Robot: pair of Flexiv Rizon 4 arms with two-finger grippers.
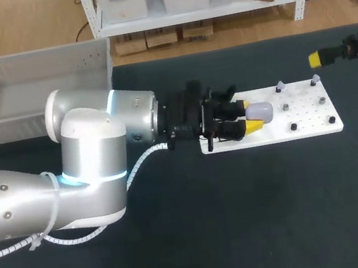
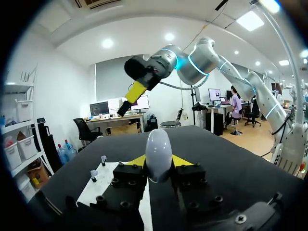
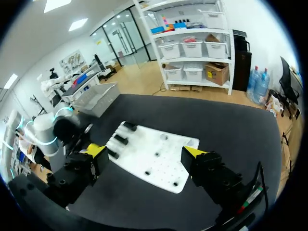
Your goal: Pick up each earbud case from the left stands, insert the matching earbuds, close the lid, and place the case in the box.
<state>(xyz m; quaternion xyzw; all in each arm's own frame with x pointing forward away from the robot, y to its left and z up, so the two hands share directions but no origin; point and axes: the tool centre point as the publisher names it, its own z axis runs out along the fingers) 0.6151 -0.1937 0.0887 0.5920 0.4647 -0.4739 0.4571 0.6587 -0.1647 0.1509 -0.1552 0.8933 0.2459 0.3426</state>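
Observation:
A pale lavender earbud case (image 1: 261, 112) sits between the yellow fingertips of my left gripper (image 1: 250, 115), which is shut on it over the left part of the white board (image 1: 305, 128). In the left wrist view the case (image 2: 159, 151) stands upright in the gripper (image 2: 159, 162), lid closed. Two small earbuds (image 1: 280, 86) (image 1: 315, 80) stand on pegs along the board's far edge. My right gripper (image 1: 315, 58) hangs open past the board's far right corner, nothing between its fingers; the right wrist view has the board (image 3: 154, 156) ahead of it.
A grey box (image 1: 34, 89) stands at the table's back left. Black pegs (image 1: 294, 126) (image 1: 332, 120) rise from the board's near edge, and black stands (image 3: 121, 136) line its left end. Dark table surface spreads in front of the board.

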